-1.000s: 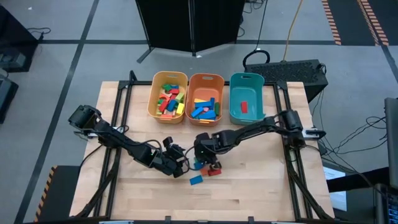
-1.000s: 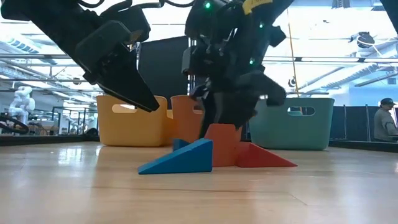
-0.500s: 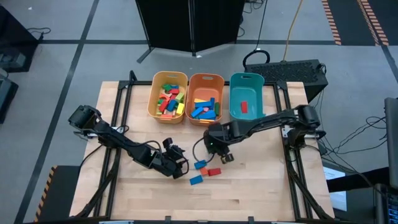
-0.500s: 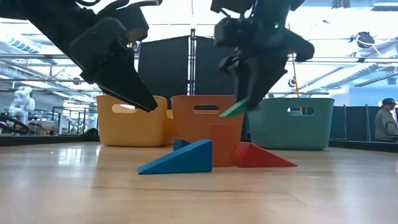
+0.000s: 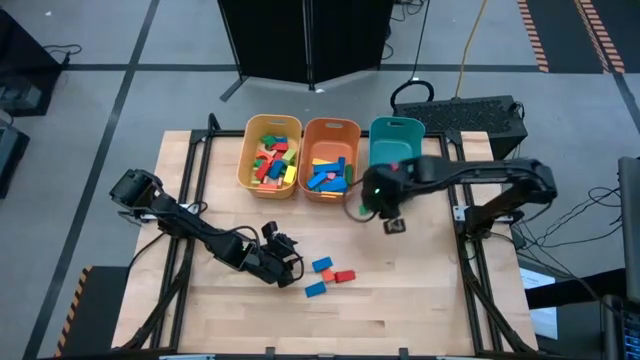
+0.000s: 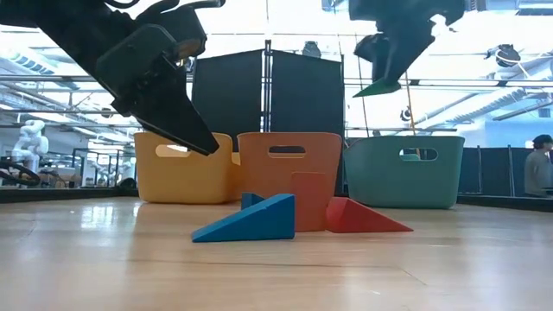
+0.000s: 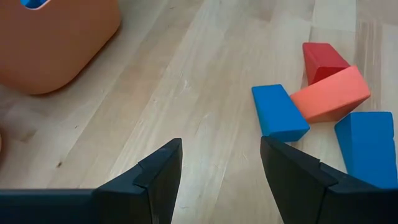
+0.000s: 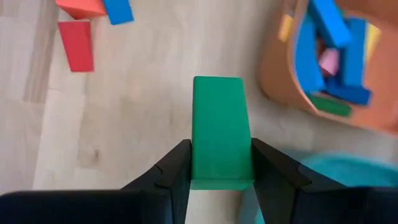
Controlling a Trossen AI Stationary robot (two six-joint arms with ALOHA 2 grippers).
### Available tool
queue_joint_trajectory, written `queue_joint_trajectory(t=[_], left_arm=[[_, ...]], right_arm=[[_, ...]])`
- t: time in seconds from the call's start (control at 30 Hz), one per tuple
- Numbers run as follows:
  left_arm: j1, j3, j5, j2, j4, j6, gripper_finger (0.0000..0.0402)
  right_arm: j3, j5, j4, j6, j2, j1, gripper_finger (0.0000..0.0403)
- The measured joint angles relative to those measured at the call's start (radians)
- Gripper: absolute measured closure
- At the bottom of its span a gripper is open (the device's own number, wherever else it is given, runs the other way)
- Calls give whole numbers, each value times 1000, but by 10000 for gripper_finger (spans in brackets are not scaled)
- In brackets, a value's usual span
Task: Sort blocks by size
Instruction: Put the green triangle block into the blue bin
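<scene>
My right pincer (image 8: 221,165) is clamping a green block (image 8: 219,129) up in the air, by the teal bin (image 5: 397,133) and the orange bin (image 5: 330,128). My left pincer (image 7: 219,165) is hanging with its fingers apart over the worktop (image 5: 400,300), near four loose blocks (image 7: 323,118) lying there: two blue, one red, one orange.

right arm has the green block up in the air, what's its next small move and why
Probably carry on over the teal bin and open there. The right gripper is shut on the green block, raised above the table near that bin's edge, not yet over its opening. The left gripper waits open near the loose blocks.
</scene>
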Motion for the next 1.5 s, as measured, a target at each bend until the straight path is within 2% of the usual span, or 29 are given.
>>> queue_joint_trajectory(t=[0.23, 0.6, 0.8, 0.97, 1.3, 1.5], left_arm=[[0, 0, -5, 0, 4, 0, 183], [0, 0, -15, 0, 4, 0, 183], [0, 0, -16, 0, 3, 0, 183], [0, 0, -16, 0, 2, -1, 183], [2, 0, -18, 0, 2, -3, 183], [3, 0, -42, 0, 2, 0, 183]], right_arm=[[0, 1, -110, -10, -78, -131, 271], [0, -10, -152, -107, -81, -362, 271], [-11, -83, -145, -145, -80, -485, 271], [-74, -107, -112, -159, -79, -552, 271], [-294, -151, 62, -214, -79, -643, 271], [-381, -169, 152, -230, -79, -689, 271]])
